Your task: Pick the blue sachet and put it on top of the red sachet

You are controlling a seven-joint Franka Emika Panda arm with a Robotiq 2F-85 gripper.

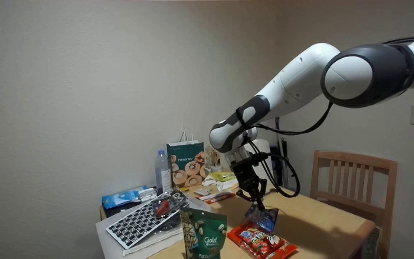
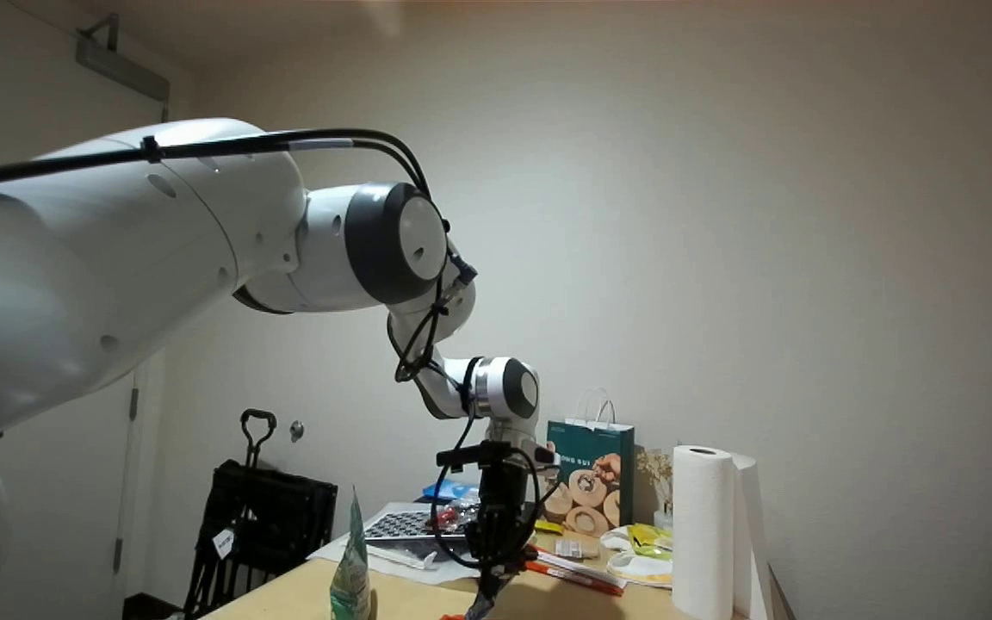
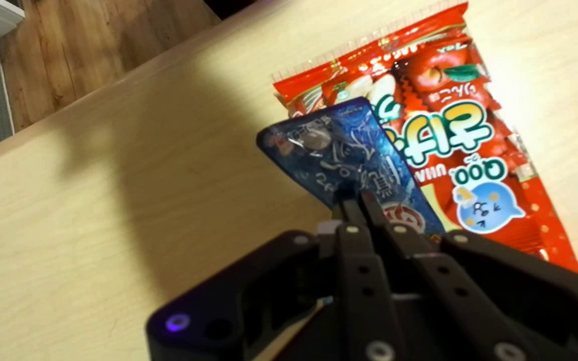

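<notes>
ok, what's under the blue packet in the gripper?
In the wrist view, part of the red packet and some of the table lie beneath the blue packet. It covers some of the red packet's print, so that can't be read; whether the packets touch, I can't tell.

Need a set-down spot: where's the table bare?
Bare: table from the red packet and blue packet towards the chair, partly shadowed; also between blue packet and white sheet. Crowded: around bottle, shopping bag, patterned board.

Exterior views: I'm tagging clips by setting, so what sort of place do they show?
Probably a home, perhaps its dining corner: a slatted wooden chair beside the table, and a roll of paper towels.
</notes>
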